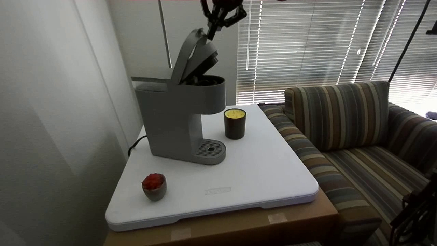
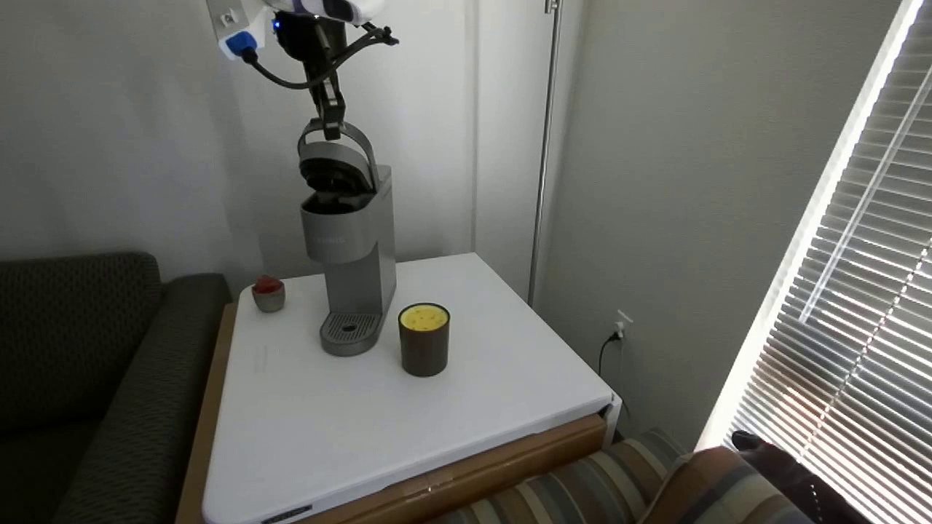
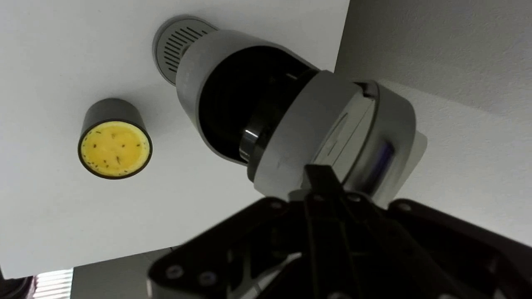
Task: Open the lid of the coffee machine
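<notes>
The grey coffee machine [image 1: 174,123] stands on a white tabletop; it also shows in an exterior view [image 2: 353,284] and in the wrist view [image 3: 232,43]. Its lid [image 1: 184,56] is raised and tilted back, with the dark brew chamber exposed below it. The lid's arched handle [image 2: 364,142] stands up behind its grey inner part [image 3: 307,124]. My gripper [image 1: 212,32] is at the top of the lid, pointing down, with its fingers together. In the wrist view its fingertip [image 3: 322,178] overlaps the gap between handle and inner part. Exact contact is hard to tell.
A dark cup with a yellow top [image 1: 235,126] stands beside the machine. A small grey pot with a red top [image 1: 155,191] stands on its opposite side. A wall [image 1: 68,102] is close behind the machine. A striped armchair [image 1: 338,119] adjoins the white tabletop [image 1: 259,164].
</notes>
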Motion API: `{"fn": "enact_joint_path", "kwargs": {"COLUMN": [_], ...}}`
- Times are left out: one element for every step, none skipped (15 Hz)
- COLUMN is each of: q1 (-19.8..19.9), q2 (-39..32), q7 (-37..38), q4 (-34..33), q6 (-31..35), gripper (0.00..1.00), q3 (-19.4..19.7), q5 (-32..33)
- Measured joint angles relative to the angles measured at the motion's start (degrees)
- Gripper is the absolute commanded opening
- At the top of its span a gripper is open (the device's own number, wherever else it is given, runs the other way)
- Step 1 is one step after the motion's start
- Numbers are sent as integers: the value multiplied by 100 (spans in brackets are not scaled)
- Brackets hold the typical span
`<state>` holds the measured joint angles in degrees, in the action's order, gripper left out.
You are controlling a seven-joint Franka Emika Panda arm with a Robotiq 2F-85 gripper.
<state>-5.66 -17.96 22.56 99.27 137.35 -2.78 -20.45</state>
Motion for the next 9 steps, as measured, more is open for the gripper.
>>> {"fn": "enact_joint_path", "kwargs": {"q1": [-30, -64, -102, -139, -176, -215, -257, -311, -374], "q2": [-62, -130, -208, -289, -374, -458, -537, -607, -682], "q7": [10, 33, 83, 155, 236, 332, 439, 567, 701], "q4": [-133, -263, -410, -553, -708, -860, -1015, -1167, -1330], "q6": [-66, -125, -183, -244, -296, -337, -390, -444, -484], "gripper": [0, 0, 0, 0, 0, 0, 0, 0, 0], "q3": [0, 0, 0, 0, 1, 4, 12, 29, 51], "q5": [77, 162, 267, 389, 516, 658, 806, 971, 1136]}}
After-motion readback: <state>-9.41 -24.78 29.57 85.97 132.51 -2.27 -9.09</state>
